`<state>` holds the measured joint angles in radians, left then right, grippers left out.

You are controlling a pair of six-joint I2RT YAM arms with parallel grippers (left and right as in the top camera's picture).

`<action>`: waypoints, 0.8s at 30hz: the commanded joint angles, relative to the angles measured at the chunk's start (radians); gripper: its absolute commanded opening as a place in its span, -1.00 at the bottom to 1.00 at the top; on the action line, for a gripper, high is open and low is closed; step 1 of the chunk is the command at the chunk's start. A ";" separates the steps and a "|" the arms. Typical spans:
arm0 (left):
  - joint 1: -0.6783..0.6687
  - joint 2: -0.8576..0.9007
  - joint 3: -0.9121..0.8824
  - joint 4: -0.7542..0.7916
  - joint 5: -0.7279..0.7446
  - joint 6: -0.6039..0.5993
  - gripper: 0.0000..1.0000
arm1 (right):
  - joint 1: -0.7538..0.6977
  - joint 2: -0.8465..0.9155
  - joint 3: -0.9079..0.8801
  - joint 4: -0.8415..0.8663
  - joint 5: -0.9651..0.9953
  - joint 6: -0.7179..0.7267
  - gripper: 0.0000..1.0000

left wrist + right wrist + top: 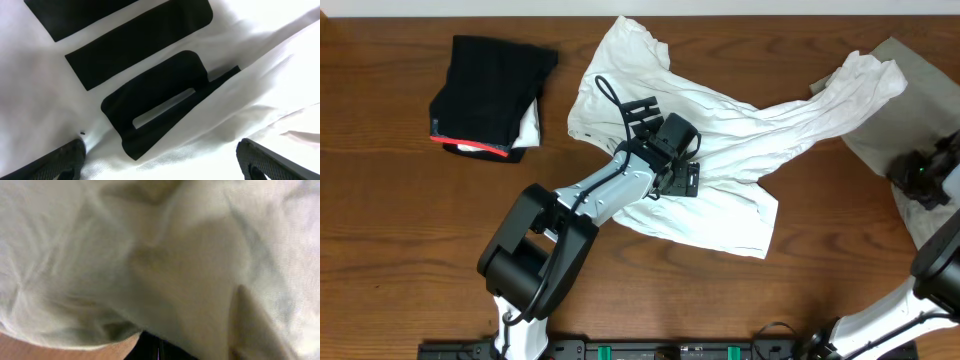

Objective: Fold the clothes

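Note:
The large white T-shirt [720, 130] lies crumpled across the middle of the table, with one part stretched out to the right. My left gripper [674, 168] hovers low over its middle. In the left wrist view the gripper [165, 167] is open, a finger on each side, above white cloth [45, 100] with the black striped print [150, 95]. A folded black garment with a red edge [490, 85] lies at the far left. A grey-beige garment [920, 90] lies at the right, and my right gripper [920, 178] is on it. Pale fabric [150, 255] fills the right wrist view above the closed fingers.
The brown wooden table [380, 230] shows at the left and along the front. The left arm's base [560, 349] stands at the front left. The right arm [940, 270] runs along the right edge.

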<state>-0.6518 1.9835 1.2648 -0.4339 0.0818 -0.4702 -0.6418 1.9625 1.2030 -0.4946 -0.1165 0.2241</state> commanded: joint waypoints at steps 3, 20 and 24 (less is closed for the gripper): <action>0.007 0.023 -0.013 -0.017 -0.023 0.006 0.97 | 0.006 -0.001 0.165 -0.136 -0.220 -0.072 -0.97; 0.007 0.023 -0.013 -0.017 -0.023 0.006 0.98 | 0.174 0.113 0.222 -0.113 -0.208 -0.227 -0.96; 0.007 0.023 -0.013 -0.016 -0.023 0.006 0.99 | 0.198 0.175 0.222 -0.085 -0.219 -0.248 -0.98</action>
<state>-0.6518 1.9835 1.2648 -0.4351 0.0784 -0.4702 -0.4633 2.0941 1.4204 -0.5900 -0.3328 0.0116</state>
